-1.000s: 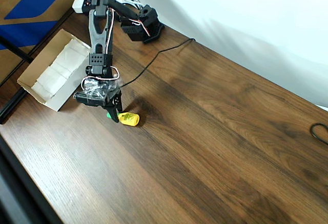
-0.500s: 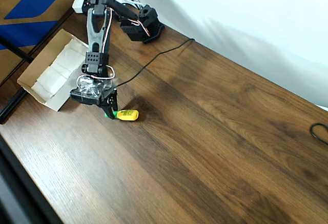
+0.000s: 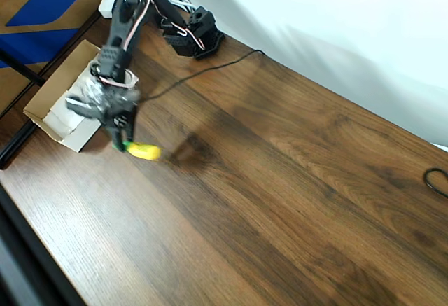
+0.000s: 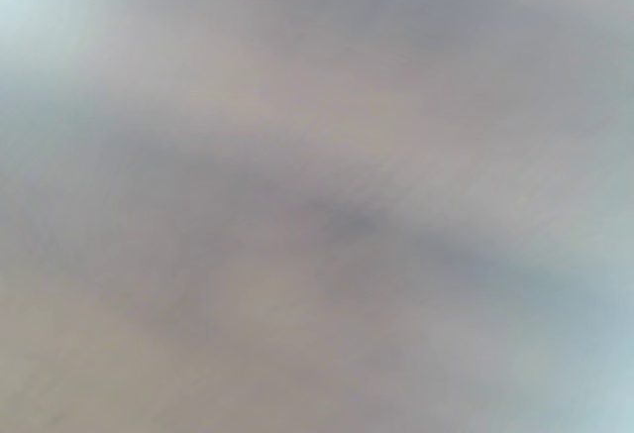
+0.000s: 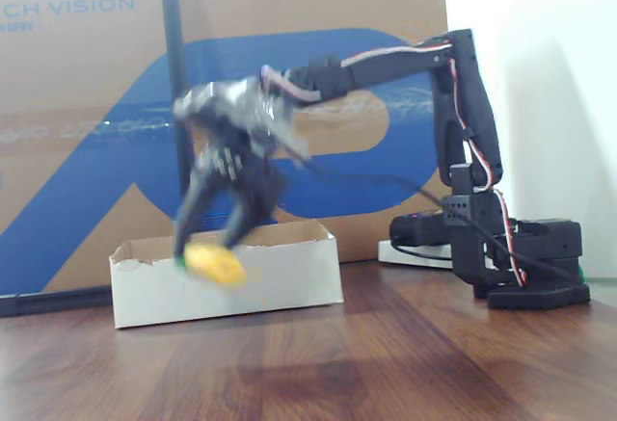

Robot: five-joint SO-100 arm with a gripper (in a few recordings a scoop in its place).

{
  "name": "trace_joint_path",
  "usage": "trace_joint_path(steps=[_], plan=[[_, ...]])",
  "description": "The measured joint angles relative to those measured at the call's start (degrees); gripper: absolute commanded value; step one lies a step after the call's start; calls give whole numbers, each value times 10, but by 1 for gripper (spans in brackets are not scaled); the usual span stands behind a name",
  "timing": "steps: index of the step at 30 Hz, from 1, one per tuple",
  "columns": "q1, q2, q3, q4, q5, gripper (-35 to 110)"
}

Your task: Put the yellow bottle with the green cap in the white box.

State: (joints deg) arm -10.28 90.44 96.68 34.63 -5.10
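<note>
My gripper is shut on the yellow bottle with the green cap and holds it lifted off the table, just right of the white box in the overhead view. The fixed view shows the blurred gripper carrying the yellow bottle in the air in front of the white box. The green cap sits between the fingers and the yellow body sticks out. The wrist view is a grey blur.
A large brown-and-blue cardboard stands behind the box. The arm's base sits at the back of the wooden table, with a black cable trailing from it. A black pole rises beside the box.
The gripper has lifted the bottle off the table and swung it left toward the white box. The bottle's shadow now falls on the wood near where it lay.
</note>
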Motion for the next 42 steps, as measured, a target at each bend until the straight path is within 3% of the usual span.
trace_joint_path(steps=[16,25,36,42], plan=[[143,172,91,10,49,0],[300,233,143,-4,68,0],[474,304,305,-126,45,0],[476,317,336,-155,23,0]])
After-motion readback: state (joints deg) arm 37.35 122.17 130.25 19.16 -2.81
